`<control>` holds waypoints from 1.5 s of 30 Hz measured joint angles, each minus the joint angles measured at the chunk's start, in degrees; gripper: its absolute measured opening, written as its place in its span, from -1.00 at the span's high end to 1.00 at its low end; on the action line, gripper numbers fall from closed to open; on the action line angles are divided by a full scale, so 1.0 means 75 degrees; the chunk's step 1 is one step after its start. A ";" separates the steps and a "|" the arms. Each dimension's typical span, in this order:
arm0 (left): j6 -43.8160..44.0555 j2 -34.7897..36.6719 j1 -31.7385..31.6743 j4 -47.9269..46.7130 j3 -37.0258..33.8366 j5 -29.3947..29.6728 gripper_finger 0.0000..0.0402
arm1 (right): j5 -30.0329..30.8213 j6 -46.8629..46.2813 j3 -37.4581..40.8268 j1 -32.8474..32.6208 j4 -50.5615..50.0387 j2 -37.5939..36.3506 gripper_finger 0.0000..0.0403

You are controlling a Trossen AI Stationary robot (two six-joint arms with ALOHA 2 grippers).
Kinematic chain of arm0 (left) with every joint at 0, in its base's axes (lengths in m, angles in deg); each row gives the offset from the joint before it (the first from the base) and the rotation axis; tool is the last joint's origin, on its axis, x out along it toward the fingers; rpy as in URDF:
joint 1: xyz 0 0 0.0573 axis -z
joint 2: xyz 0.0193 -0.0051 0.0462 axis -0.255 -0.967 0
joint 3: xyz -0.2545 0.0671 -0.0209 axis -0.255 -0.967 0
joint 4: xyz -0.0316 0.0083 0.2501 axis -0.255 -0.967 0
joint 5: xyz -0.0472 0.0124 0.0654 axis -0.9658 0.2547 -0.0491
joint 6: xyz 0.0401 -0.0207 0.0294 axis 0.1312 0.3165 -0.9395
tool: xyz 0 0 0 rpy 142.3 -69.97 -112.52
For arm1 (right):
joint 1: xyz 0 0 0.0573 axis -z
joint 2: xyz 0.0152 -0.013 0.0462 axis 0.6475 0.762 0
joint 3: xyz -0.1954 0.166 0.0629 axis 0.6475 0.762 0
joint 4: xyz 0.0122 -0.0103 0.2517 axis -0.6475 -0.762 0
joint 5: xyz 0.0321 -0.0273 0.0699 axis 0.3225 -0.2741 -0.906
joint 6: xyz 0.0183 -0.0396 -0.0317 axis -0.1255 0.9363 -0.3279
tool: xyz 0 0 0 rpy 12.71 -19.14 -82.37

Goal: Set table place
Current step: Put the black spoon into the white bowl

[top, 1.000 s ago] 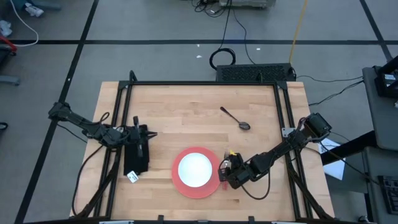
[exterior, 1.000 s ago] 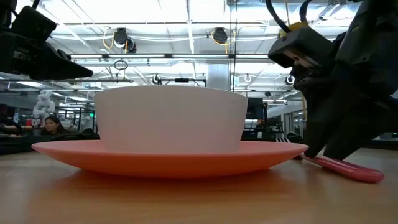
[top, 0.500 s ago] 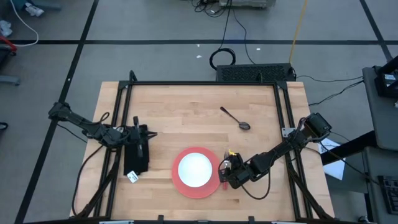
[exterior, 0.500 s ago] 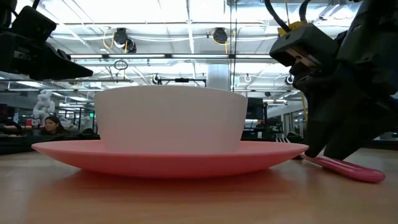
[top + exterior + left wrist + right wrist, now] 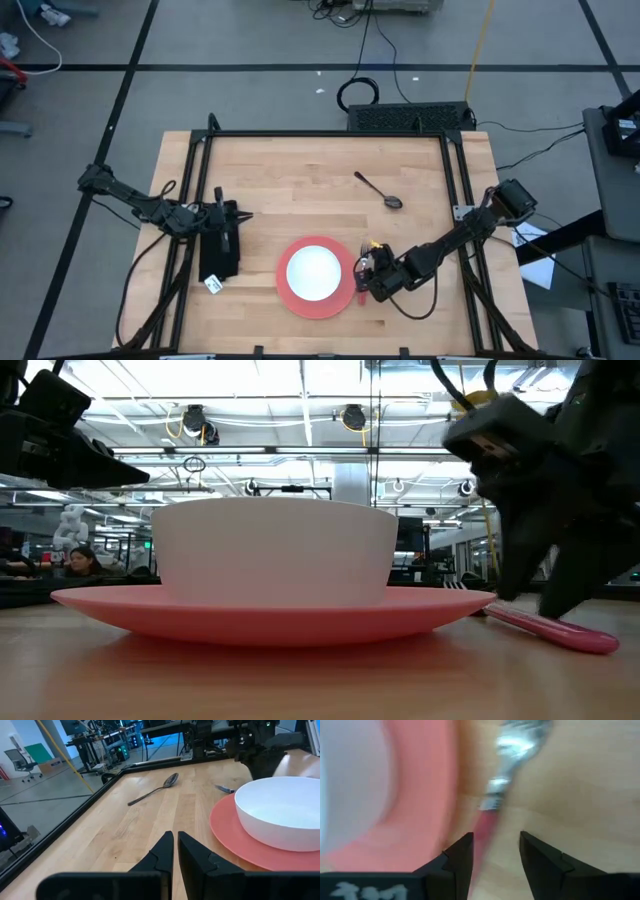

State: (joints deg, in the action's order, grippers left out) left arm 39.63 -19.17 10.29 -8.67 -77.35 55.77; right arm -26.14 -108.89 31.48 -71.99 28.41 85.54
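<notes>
Bowl [image 5: 313, 270] on plate [image 5: 335, 301], utensil [image 5: 552, 630] just right (spoon [image 5: 378, 190] well behind) on table [image 5: 300, 180].

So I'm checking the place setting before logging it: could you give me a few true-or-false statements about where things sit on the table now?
1. The white bowl sits on the pink plate. True.
2. The spoon lies inside the bowl. False: it lies on the bare table, away from the plate.
3. The pink-handled utensil lies on the table beside the plate. True.
4. The right tool is clamped shut on that utensil. False: its fingers stand apart, one on each side of the handle.
5. The left tool is open. False: it is shut.
</notes>
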 joint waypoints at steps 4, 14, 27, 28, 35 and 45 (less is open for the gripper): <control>0.0000 0.0000 0.0000 0.0000 0.0000 0.0000 0.85 | -0.0017 -0.0013 0.0018 -0.0003 -0.0231 -0.0179 0.25; 0.0003 0.0000 0.0000 0.0000 0.0001 0.0000 0.85 | 0.0047 0.0185 0.0021 -0.0013 -0.0202 -0.0497 0.25; -0.0061 0.0001 0.0000 0.0000 0.0000 0.0009 0.85 | 0.1565 0.2934 0.0010 -0.0149 -0.0339 -0.1760 0.56; -0.0142 0.0001 0.0000 0.0000 0.0000 0.0009 0.85 | 0.1722 0.3357 0.0007 -0.0146 -0.0339 -0.1898 0.62; -0.1199 0.0003 0.0000 0.0637 -0.0015 0.0055 0.85 | 0.2697 0.6254 0.0007 -0.0140 -0.0346 -0.2744 0.98; -0.2161 0.0023 0.0000 0.2318 -0.0012 0.0041 0.85 | 0.3661 0.8993 0.0259 -0.0140 -0.0501 -0.4114 0.99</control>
State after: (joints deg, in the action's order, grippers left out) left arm 23.43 -19.00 10.29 8.72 -77.44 56.07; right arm 1.32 -41.44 33.43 -73.04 24.66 54.68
